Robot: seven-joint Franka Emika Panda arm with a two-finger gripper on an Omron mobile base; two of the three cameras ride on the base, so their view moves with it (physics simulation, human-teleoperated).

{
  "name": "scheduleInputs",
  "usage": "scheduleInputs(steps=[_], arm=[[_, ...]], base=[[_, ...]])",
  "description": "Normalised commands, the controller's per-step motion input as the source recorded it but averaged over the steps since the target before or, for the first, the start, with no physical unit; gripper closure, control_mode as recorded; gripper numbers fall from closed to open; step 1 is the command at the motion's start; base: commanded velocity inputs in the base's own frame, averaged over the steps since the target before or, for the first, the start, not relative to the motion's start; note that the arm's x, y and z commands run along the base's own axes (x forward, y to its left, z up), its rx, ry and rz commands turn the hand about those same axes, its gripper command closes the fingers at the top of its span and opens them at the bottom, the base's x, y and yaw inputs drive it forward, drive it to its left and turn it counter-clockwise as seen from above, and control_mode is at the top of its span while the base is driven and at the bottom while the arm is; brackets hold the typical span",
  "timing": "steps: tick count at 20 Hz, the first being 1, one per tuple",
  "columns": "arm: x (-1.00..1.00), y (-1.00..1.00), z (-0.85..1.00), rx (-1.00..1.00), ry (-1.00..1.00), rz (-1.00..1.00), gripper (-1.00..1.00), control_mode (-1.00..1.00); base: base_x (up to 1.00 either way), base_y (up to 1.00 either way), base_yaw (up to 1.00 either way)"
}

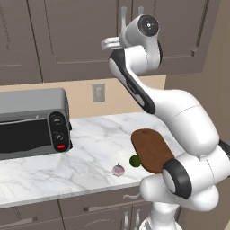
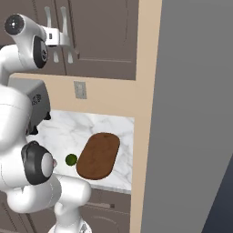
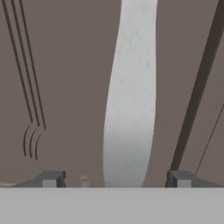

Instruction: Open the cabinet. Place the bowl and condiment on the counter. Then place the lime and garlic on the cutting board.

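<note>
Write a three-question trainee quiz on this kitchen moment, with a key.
1. True or false: the cabinet doors are shut.
2. What stands between the fingertips of the claw? A) silver handle B) lime C) garlic
3. Fill in: the lime lies on the counter at the edge of the ____.

Key
1. True
2. A
3. cutting board

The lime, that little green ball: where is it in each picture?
Left base view: the lime lies low and right of centre, touching the cutting board's left edge.
Right base view: the lime lies lower left, just left of the cutting board.
Hand view: a cabinet door with its silver handle.
Shared landmark: the cutting board.
</note>
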Motion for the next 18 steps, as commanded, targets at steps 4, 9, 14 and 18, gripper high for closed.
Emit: scheduleInputs(steps=[4,9,14,18], arm=[[0.63,0.02,-0.85,0.00,-0.09,0.06,1.00,-1.00],[0.51,0.26,-0.71,0.00,-0.07,0.02,1.00,-1.00],[0.44,0.64,-0.44,-0.04,-0.02,0.00,1.00,-1.00],[0.58,0.66,-0.30,0.00,0.00,0.00,1.00,-1.00]], base=[[0.00,0.00,0.00],[0.00,0.00,0.00],[0.00,0.00,0.00],[0.00,0.00,0.00]])
